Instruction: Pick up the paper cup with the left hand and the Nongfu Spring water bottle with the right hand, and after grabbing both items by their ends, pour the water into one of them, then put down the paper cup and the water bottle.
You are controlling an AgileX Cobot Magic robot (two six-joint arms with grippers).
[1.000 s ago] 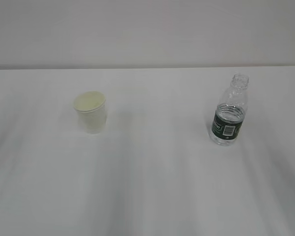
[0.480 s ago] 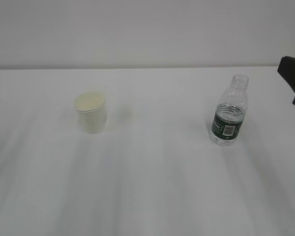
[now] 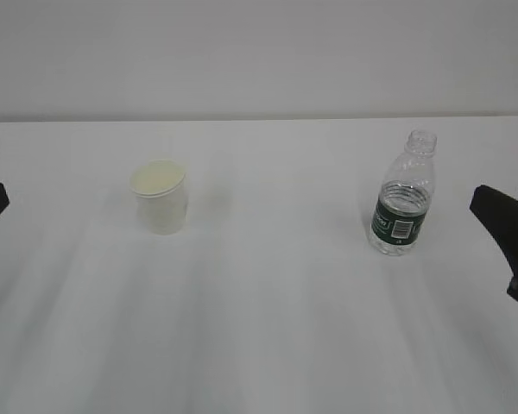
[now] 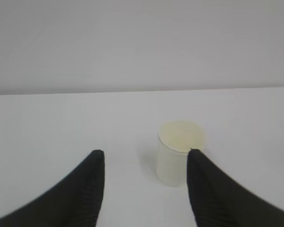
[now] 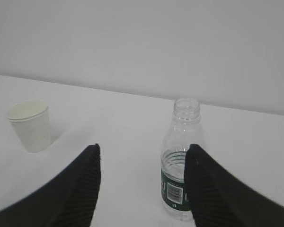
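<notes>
White is seen nearly everywhere: a plain pale wall (image 3: 259,52) is set behind a broad white table (image 3: 268,328), and the two meet in a straight line across the exterior view. No writing is found on either.

The right hand (image 5: 142,161) is seen at the right edge of the exterior view, just beside the bottle but apart from it. Its black ribbed fingers (image 5: 75,189) are spread wide, and nothing is held between them. In the right wrist view the bottle is framed ahead, partly behind the right finger.

The left hand (image 4: 146,163) is barely shown at the left edge of the exterior view, well apart from the cup. Its fingers (image 4: 80,189) are likewise held wide and empty, with the cup seen just beyond the right one.

The water bottle (image 3: 403,195) is stood upright and uncapped on the right of the table. A dark green label band with a white barcode patch is carried around it; the lettering cannot be read. Any water inside cannot be made out.

The paper cup (image 3: 160,197) is stood upright on the left, well apart from the bottle, plain and unprinted, cream inside.
</notes>
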